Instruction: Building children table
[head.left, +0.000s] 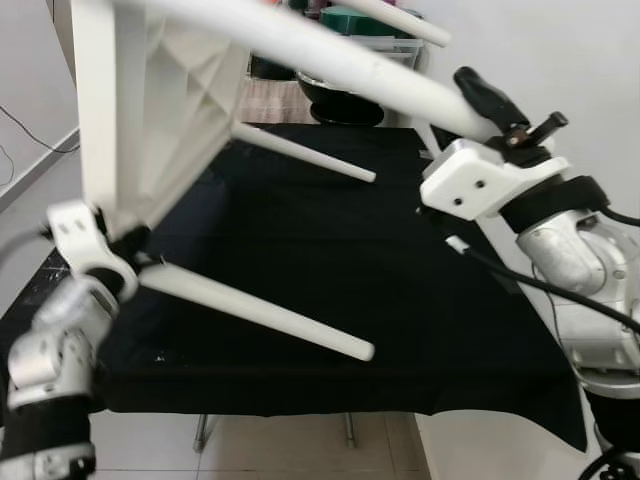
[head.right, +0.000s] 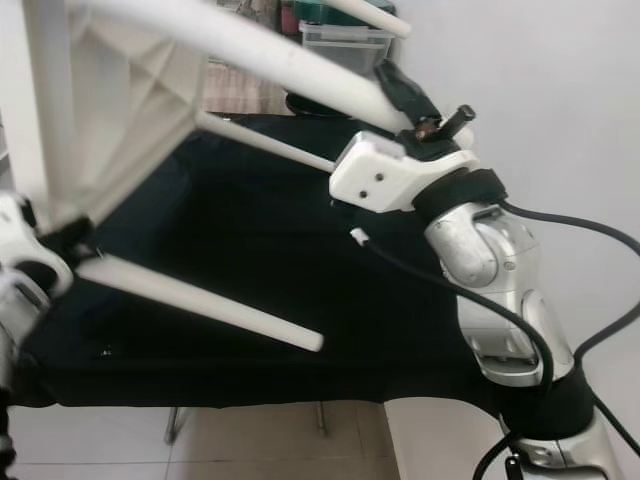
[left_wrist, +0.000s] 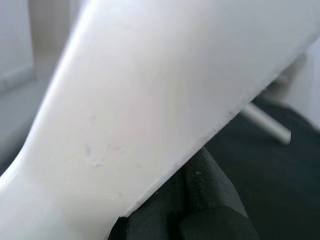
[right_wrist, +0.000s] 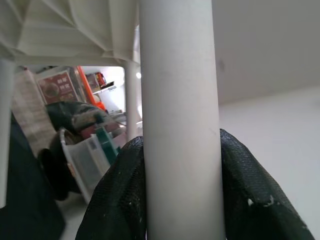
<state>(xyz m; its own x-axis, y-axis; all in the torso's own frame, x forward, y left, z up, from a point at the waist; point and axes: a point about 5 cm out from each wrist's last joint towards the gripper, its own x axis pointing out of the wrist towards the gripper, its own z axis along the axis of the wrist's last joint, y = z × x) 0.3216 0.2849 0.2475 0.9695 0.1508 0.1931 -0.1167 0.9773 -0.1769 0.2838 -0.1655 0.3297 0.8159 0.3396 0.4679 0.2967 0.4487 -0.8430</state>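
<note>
Both grippers' fingers (right_wrist: 115, 200) clamp one white table (head.left: 150, 110) with four legs (head.left: 260, 312).

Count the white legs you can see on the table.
4. One held by the right gripper, one at the top, one over the far black cloth, one nearest. All four attached.

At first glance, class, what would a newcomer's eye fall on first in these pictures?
The white children's table, tipped on its side above the black cloth, legs pointing out. The right gripper is clamped around one table leg, and the left gripper holds the top of another.
</note>
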